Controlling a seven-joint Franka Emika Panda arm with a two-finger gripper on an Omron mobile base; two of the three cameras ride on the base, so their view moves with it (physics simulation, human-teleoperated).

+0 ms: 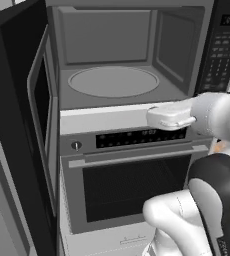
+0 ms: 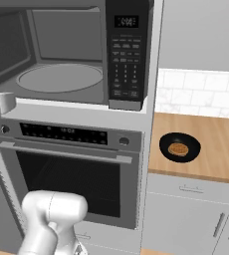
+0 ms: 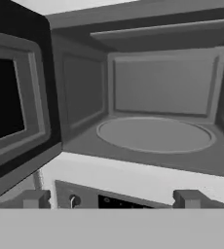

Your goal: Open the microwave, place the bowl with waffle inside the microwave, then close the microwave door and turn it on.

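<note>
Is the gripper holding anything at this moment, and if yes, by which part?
Nothing is held. The gripper faces the open microwave with its jaws wide and empty between them. The bowl with the waffle sits on the counter.

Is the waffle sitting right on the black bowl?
Touching. In the right base view the waffle lies flat inside the bowl on the wooden counter, with the bowl's black rim showing all around it and no gap beneath.
</note>
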